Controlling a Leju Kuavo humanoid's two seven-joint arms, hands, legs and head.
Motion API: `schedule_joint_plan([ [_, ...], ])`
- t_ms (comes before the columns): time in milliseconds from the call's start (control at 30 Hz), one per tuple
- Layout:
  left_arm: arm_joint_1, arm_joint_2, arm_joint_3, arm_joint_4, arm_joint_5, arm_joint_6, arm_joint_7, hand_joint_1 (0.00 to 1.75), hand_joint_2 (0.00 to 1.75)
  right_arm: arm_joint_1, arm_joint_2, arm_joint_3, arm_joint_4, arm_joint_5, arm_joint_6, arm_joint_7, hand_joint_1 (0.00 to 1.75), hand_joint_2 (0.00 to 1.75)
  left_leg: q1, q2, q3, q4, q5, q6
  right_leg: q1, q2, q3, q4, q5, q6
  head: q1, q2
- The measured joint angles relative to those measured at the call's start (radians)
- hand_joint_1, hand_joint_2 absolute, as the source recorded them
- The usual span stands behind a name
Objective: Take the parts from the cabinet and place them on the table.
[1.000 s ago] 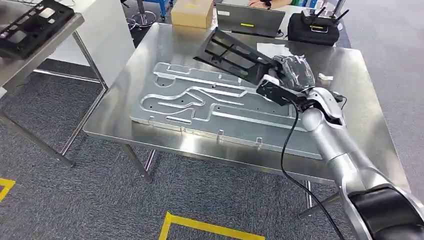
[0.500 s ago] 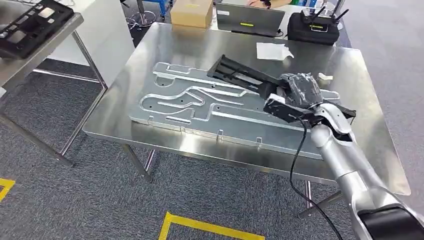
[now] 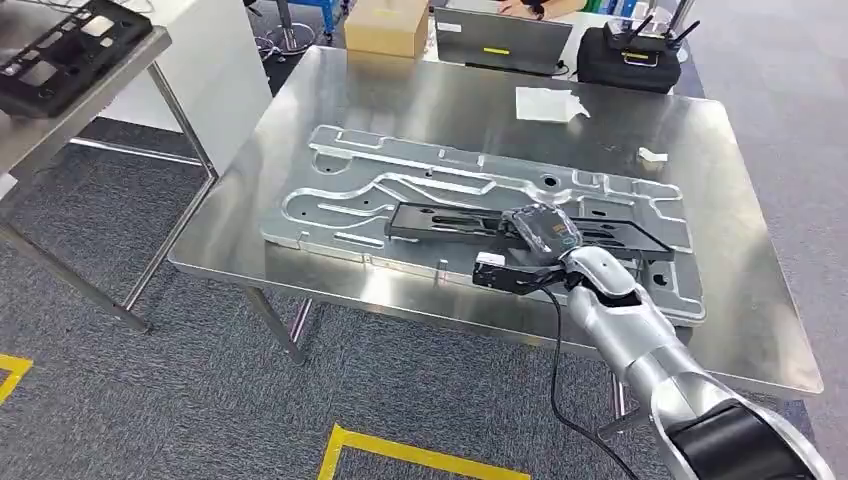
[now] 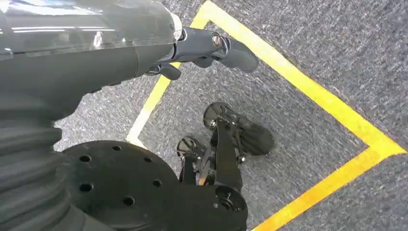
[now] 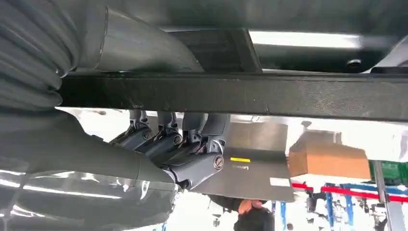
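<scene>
The right hand (image 3: 538,228) grips a long black frame part (image 3: 455,221), its fingers (image 5: 166,139) wrapped over the part's bar. The part is being lowered over the machined aluminium plate (image 3: 420,170) near the front edge of the steel surface (image 3: 400,100). The left hand (image 4: 211,48) hangs over the carpet, fingers open and holding nothing.

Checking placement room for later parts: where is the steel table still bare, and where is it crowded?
Bare steel lies between the metal plate and the laptop, left of the paper. The table's right side is free too. The middle is crowded: the right hand holds the black frame there.
</scene>
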Motion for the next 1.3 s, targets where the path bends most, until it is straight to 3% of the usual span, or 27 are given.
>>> schedule_joint_plan([
  [200, 0.001, 0.0, 0.0, 0.0, -0.001, -0.004, -0.005, 0.0, 1.75, 0.002, 0.044, 0.039, 0.041, 0.07, -0.038, 0.051, 1.75, 1.75, 0.0, 0.001, 0.002, 0.0, -0.001, -0.001, 0.0, 0.001, 0.0, 0.0, -0.001, -0.001, 0.0, 0.0],
  [500, -0.002, 0.001, -0.009, 0.0, -0.031, -0.012, 0.017, 0.0, 1.75, 0.034, 0.098, 0.058, 0.052, 0.132, -0.034, 0.117, 1.75, 1.75, 0.001, 0.006, 0.01, 0.0, -0.005, -0.006, 0.001, 0.006, 0.006, 0.0, -0.004, -0.004, 0.0, 0.0],
  [1300, -0.006, 0.003, -0.05, 0.0, -0.055, -0.006, 0.028, 0.0, 1.75, 0.047, 0.132, 0.051, 0.049, 0.179, -0.018, 0.12, 1.75, 1.75, 0.002, 0.01, 0.016, 0.0, -0.008, -0.006, 0.002, 0.008, 0.011, 0.0, -0.006, -0.007, 0.0, 0.0],
])
